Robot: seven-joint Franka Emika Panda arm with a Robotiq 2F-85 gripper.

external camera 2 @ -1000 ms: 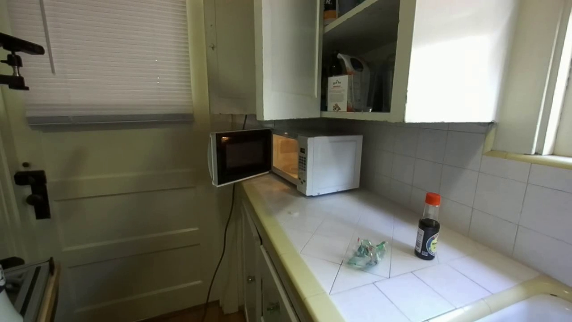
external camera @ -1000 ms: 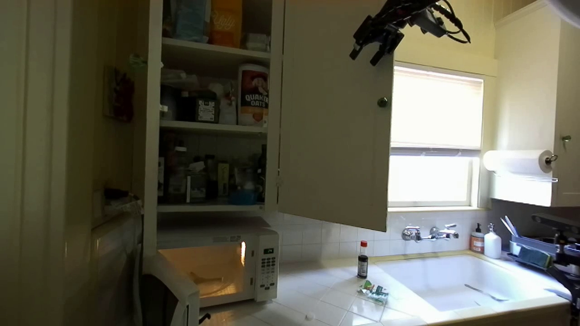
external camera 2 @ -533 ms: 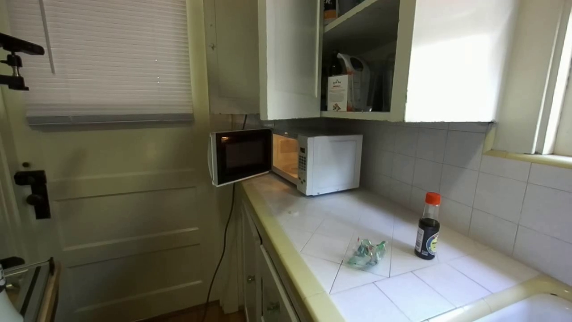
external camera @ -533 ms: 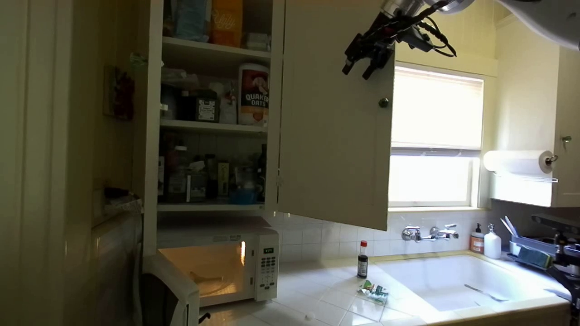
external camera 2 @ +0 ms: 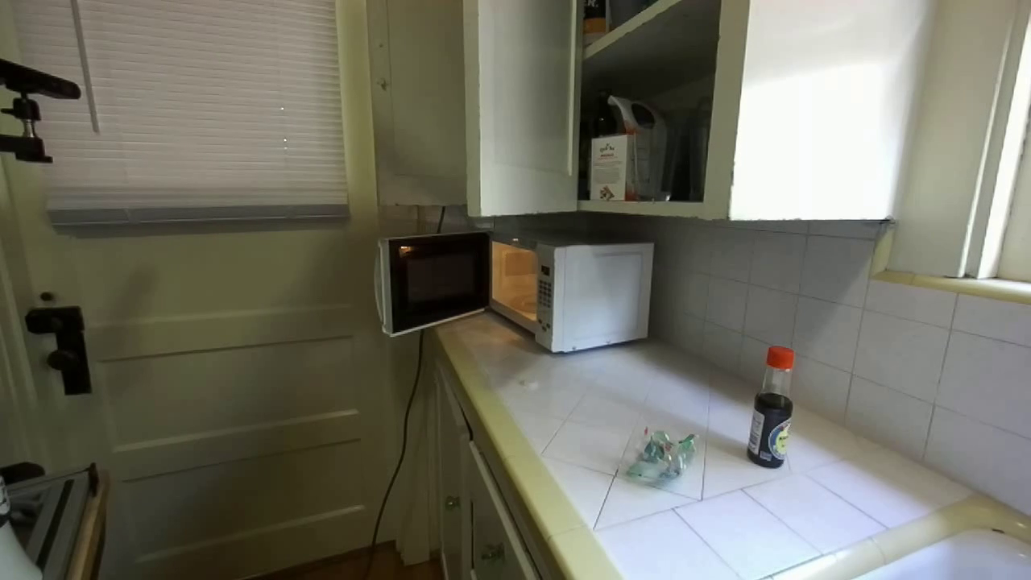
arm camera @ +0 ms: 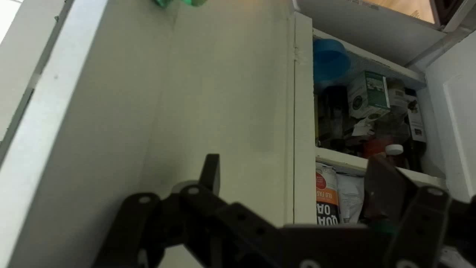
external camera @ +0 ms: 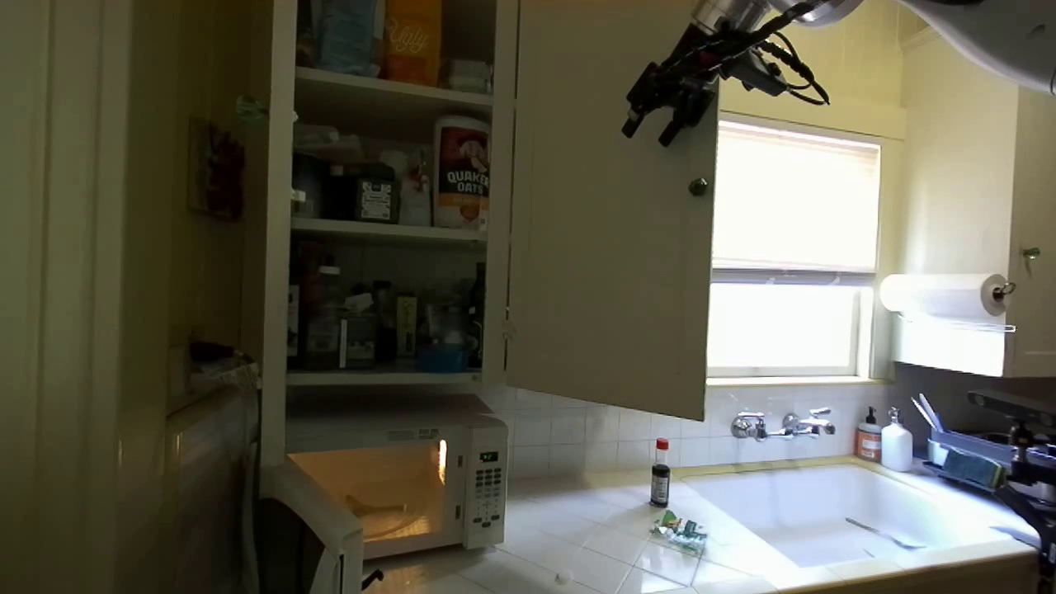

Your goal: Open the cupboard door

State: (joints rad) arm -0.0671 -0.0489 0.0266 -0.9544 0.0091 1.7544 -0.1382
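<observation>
One microwave (external camera 2: 594,300) stands open; bottle (external camera 2: 771,412) and, seemingly, wrapper (external camera 2: 663,457) share its counter (external camera 2: 608,399).

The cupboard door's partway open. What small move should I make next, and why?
I'd probably ease the open gripper down toward the knob. In an exterior view it holds nothing and appears higher than the knob, off to one side; the cupboard door stands only partway open, so a grip there might draw it wider.
</observation>
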